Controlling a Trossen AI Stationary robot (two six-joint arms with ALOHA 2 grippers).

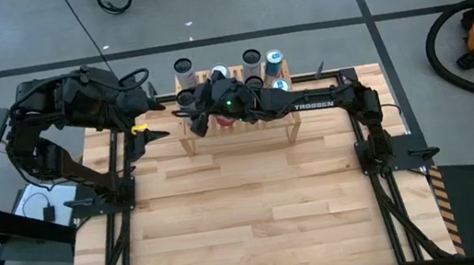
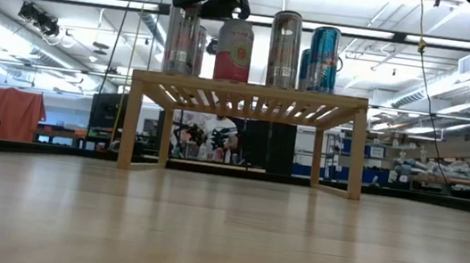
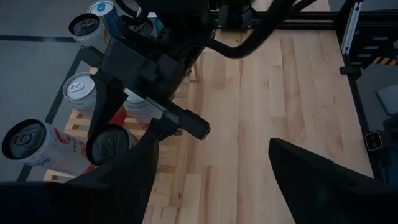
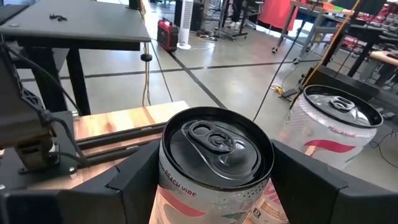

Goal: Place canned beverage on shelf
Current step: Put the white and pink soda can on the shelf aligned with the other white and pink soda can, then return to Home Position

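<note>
High view: the pale wooden shelf (image 1: pixel 239 130) stands at the far middle of the table (image 1: pixel 259 222), with several cans on its slatted top. The right arm reaches across from the right side, and the right gripper (image 1: pixel 215 108) sits over the left part of the shelf, directly above the silver can at the front left corner. In the right wrist view that can's dark top fills the space between the two dark fingers (image 4: pixel 134 180), which stand on either side of it close to its wall; whether they press on it or are just clear of it cannot be told. The can stands upright on the shelf top in the low view, with a pink-and-white can just to its right, another silver can (image 2: pixel 284 50) farther right and a blue can (image 2: pixel 323 60) farthest right. The left gripper (image 1: pixel 144 118) waits at the far left of the table, beside the shelf's left end, its fingers parted and holding nothing
</note>
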